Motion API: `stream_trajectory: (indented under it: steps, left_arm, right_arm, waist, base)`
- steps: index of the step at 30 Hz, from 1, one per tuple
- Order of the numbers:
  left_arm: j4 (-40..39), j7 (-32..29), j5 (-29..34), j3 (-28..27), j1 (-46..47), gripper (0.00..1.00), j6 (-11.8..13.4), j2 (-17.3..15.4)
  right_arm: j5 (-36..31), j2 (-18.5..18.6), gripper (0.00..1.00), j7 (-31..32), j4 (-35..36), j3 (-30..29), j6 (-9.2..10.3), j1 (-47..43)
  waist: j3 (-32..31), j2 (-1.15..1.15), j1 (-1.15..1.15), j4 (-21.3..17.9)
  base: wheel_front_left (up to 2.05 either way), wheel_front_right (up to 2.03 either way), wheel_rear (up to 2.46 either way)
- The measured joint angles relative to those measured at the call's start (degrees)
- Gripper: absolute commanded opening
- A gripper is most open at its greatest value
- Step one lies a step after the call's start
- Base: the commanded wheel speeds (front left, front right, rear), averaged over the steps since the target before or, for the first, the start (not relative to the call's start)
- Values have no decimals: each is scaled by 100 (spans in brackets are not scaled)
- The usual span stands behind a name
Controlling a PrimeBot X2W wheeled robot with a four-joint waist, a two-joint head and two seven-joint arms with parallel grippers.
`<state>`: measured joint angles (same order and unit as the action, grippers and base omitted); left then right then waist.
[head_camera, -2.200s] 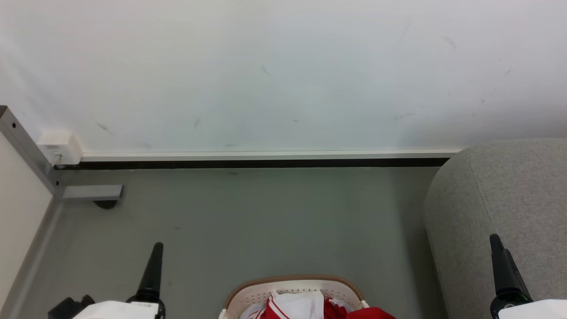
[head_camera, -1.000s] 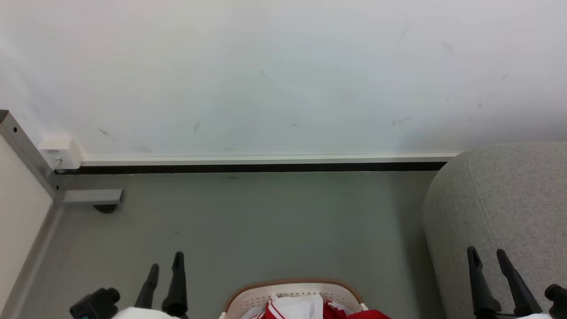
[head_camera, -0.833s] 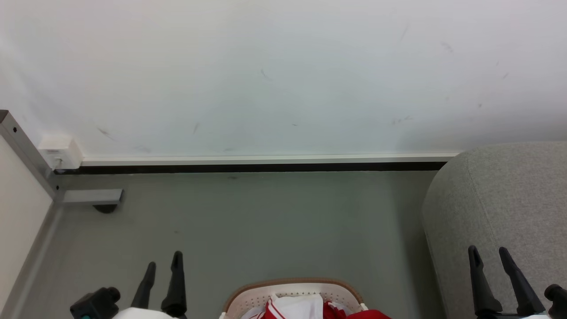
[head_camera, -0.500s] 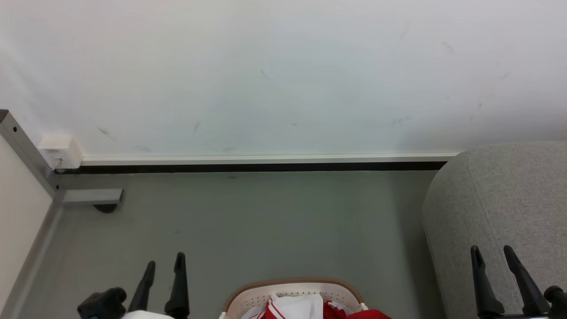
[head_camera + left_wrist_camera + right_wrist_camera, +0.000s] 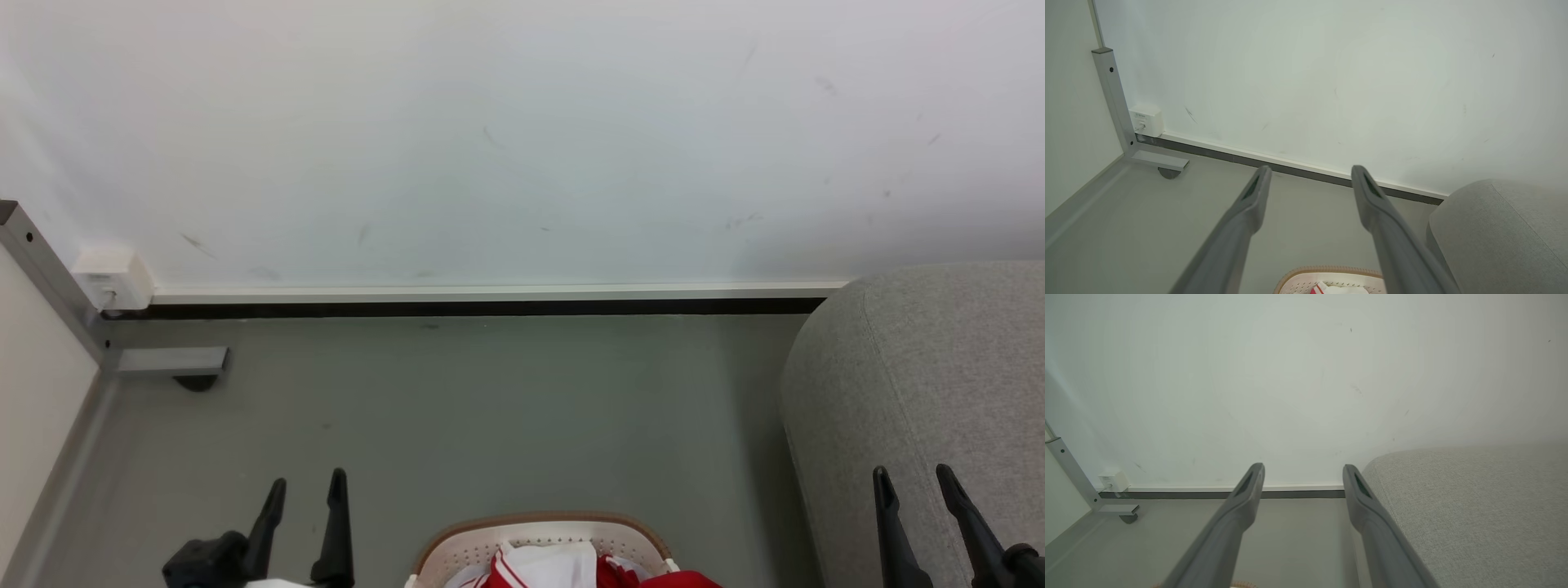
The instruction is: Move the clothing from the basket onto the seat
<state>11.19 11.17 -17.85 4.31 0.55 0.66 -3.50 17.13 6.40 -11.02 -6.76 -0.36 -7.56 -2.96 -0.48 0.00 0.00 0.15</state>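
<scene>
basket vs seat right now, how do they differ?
Material: the basket is cream perforated plastic with a tan rim; the seat is light-grey fabric.
Size: the seat is far bigger than the basket.
Load: the basket holds the red and white clothing; none lies on the seat's visible part.
Shared: rounded shapes, both on the grey floor.

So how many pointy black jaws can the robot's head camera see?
4. Two rise at the lower left, on the left gripper, beside the basket. Two at the lower right, on the right gripper, against the seat. None seem hidden.
</scene>
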Motion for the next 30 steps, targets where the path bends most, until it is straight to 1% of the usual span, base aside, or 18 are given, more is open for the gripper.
stream_trajectory:
  steps: [4, 13, 21, 30]
  left_arm:
    - [-8, 46, 190, 14, -29, 100, 41, -1]
    - [5, 142, 623, 43, -54, 100, 41, -1]
    - [24, 214, 954, 60, -70, 100, 46, 0]
    - [76, 321, 1118, 13, -94, 100, 38, 30]
  right_arm:
    - [-107, -20, 100, -51, -38, 5, 1, -25]
    - [-399, -54, 100, -158, -130, 25, 0, -66]
    - [-519, -75, 100, -249, -222, -1, 0, -90]
    - [-681, -87, 100, -326, -248, 18, 0, -130]
  waist:
    - [-12, 0, 0, -4]
    - [-19, 0, 0, -20]
    - [-28, 0, 0, -23]
    - [-4, 0, 0, -17]
  base:
    - [0, 0, 0]
    - [0, 0, 0]
    - [0, 0, 0]
    - [0, 0, 0]
